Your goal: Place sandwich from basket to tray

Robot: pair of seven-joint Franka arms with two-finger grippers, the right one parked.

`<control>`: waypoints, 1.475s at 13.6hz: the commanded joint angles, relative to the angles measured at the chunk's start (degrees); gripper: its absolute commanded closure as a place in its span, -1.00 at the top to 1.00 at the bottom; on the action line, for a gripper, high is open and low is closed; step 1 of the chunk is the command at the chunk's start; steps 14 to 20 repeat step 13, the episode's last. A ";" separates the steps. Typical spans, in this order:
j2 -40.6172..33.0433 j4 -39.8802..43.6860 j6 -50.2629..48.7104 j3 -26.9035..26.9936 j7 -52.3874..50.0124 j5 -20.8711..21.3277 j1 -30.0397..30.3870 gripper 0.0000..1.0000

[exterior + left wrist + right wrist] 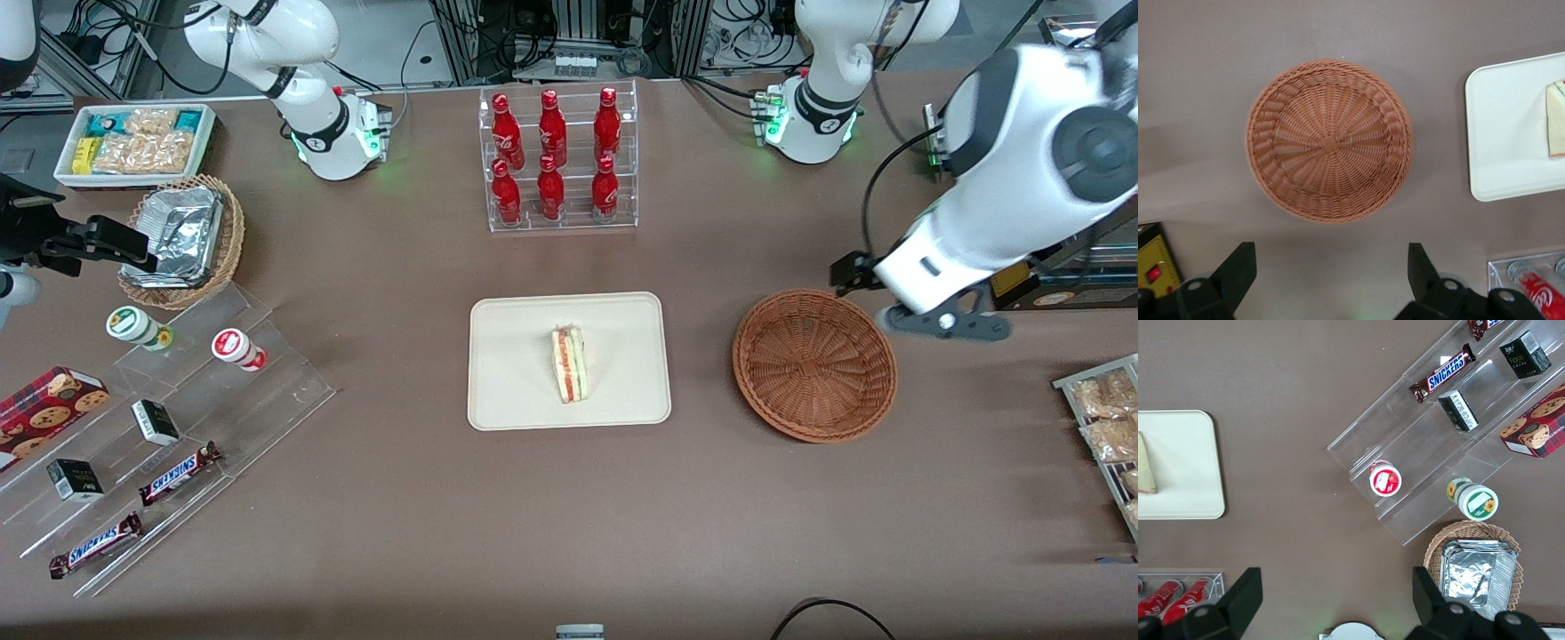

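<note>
**Inventory: sandwich on tray, basket empty, end effector raised and open**

Entries run from the parked arm's end of the table to the working arm's end.

1. White box of snack packets [135, 142], at the corner of the table farthest from the front camera, parked arm's end. Beside it and nearer the camera, a tan wicker basket with a foil container [185, 238].

2. Clear stepped display [169, 444] near the table edge at the parked arm's end, carrying two small cups, dark boxes and two Snickers bars [178, 474]. A cookie box [49, 402] lies at its end.

3. Rack of red bottles [558, 158], mid-table, close to the edge farthest from the camera.

4. Tray [507, 391], centre of table. The sandwich [570, 363] lies on it, roughly central, filling layers facing up. Judged light, soft and easily crushed; layers could slide apart. Best hold would be gentle, across the two flat bread faces near the thick middle, not the pointed tip.

5. Basket [814, 364], well apart from the tray toward the working arm's end, nothing in it.

6. End effector [1331, 277], raised above the table just beside the basket rim, fingers spread apart, holding nothing.

7. Snack packets on a rack [1107, 427], at the table edge, working arm's end.

Task status, judged: placement not yet done.
</note>
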 commanded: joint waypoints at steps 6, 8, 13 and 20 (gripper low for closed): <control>-6.67 2.34 -9.28 -6.97 7.04 1.62 11.78 1.00; -6.50 2.87 -9.47 -4.34 7.41 1.54 11.61 1.00; -4.91 6.91 -8.42 -1.26 7.41 1.54 11.17 1.00; -4.91 6.91 -8.42 -1.26 7.41 1.54 11.17 1.00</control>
